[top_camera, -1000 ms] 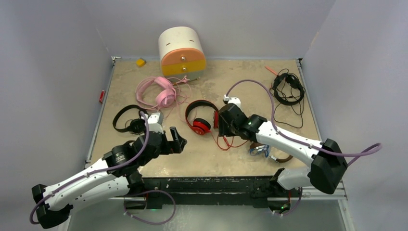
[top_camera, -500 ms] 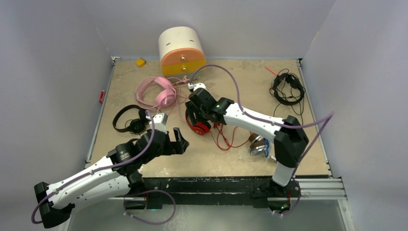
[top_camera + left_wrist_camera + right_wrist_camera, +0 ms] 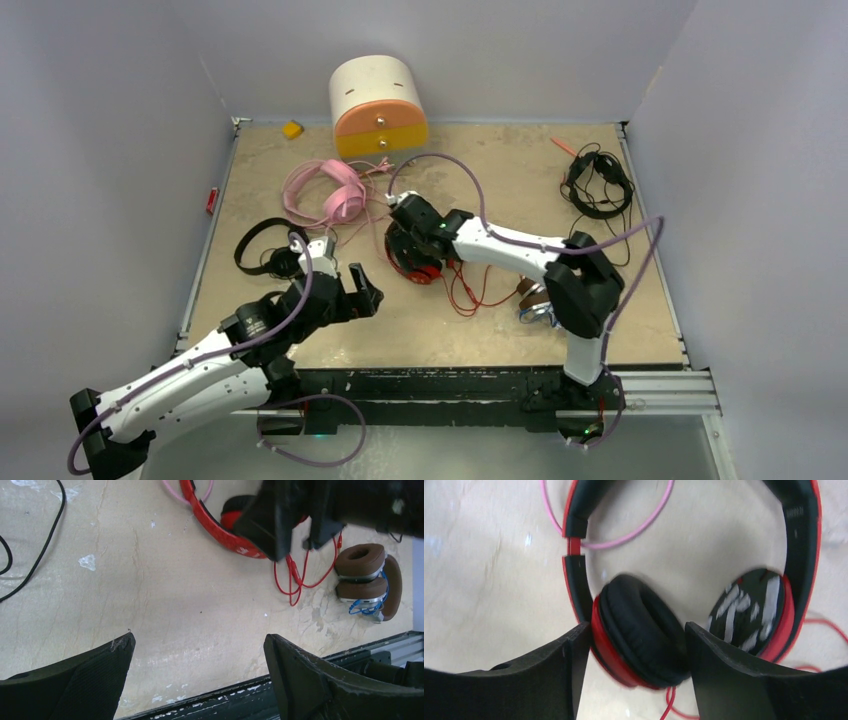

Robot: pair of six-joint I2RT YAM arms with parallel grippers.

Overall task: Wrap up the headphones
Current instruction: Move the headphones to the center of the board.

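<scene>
My right pincer (image 3: 634, 628), open, is straddling an ear cup of the red headphones (image 3: 754, 610), risking snagging the pink cable (image 3: 624, 542) at twelve o'clock; my left pincer (image 3: 198, 639) is idling open

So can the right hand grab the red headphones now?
Probably yes: the right hand is open right over the red headphones, its fingers on either side of one ear cup, and nothing lies between.

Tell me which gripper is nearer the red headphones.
Right. The right gripper sits over the red headphones, jaws either side of one ear cup. The left gripper hangs open above bare table, off to the headphones' near-left, touching nothing.
</scene>
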